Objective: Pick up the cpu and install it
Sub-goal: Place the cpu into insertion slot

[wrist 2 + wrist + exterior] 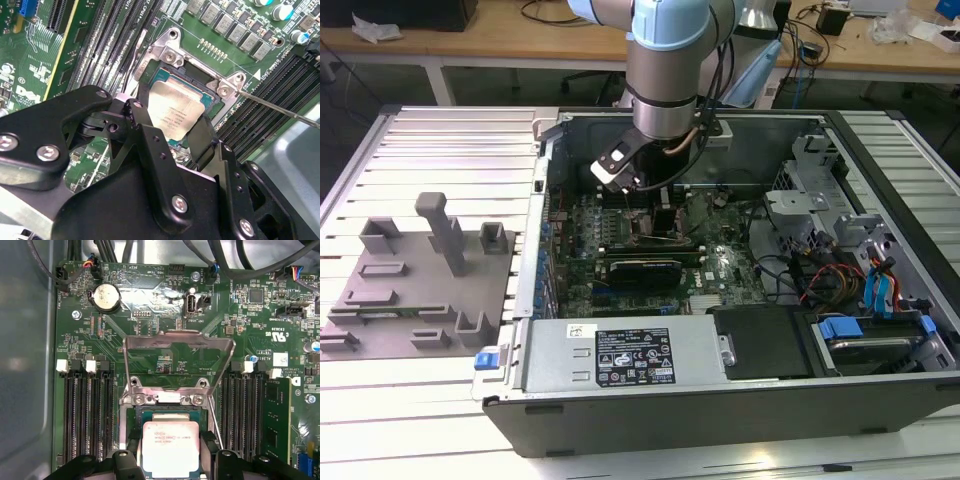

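cpu (pixel 171 447), a thin square chip with a pale brushed-metal top, lies squarely over the socket opening in both wrist views, and the gripper (pixel 172 122) is clamped on it, one black finger (pixel 145 125) pressed to each of two opposite edges; from where I stand I can't tell whether it is fully seated or held just above the contacts. From the exterior view you get the big picture instead: the open computer case (pixel 880 130) lying on its side on a ribbed white table (pixel 380 430), the arm (pixel 665 60) reaching straight down into it, the power supply (pixel 620 360) along the near wall, and a grey fixture plate (pixel 420 270) with moulded blocks and a post well off to the exterior view's left. The green motherboard (pixel 150 315) spreads under the chip. In the first wrist view the bare steel load plate (pixel 178 360) stands swung open beyond the socket, with rows of dark memory slots (pixel 85 415) on both sides, one memory stick (pixel 276 415) fitted, and a round silver coin cell (pixel 106 296) farther off. In the second wrist view the bolted gripper linkage hides the near half of the socket, and a thin wire lever (pixel 270 105) angles away from the shiny corner bracket (pixel 227 87).
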Robot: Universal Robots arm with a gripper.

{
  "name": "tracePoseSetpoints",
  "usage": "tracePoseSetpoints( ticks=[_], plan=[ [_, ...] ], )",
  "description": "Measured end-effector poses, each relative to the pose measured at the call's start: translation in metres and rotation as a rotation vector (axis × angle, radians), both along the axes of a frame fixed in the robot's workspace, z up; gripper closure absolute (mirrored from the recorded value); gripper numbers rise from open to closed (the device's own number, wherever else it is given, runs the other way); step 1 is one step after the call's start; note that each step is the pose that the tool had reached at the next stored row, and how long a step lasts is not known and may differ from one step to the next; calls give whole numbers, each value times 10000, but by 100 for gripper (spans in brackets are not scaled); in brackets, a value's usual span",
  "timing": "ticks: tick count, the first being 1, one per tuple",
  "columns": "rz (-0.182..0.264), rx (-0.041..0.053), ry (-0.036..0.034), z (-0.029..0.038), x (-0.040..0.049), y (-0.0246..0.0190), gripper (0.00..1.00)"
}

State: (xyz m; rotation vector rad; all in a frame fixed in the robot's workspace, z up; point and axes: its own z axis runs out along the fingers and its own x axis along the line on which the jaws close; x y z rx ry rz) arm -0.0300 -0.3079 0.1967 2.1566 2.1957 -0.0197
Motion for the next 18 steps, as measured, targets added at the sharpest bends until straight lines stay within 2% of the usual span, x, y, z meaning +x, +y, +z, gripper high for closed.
tracePoseSetpoints(
  ticks=[18],
  plan=[
    [23,4,1,-3,-4,0,45]
  ],
)
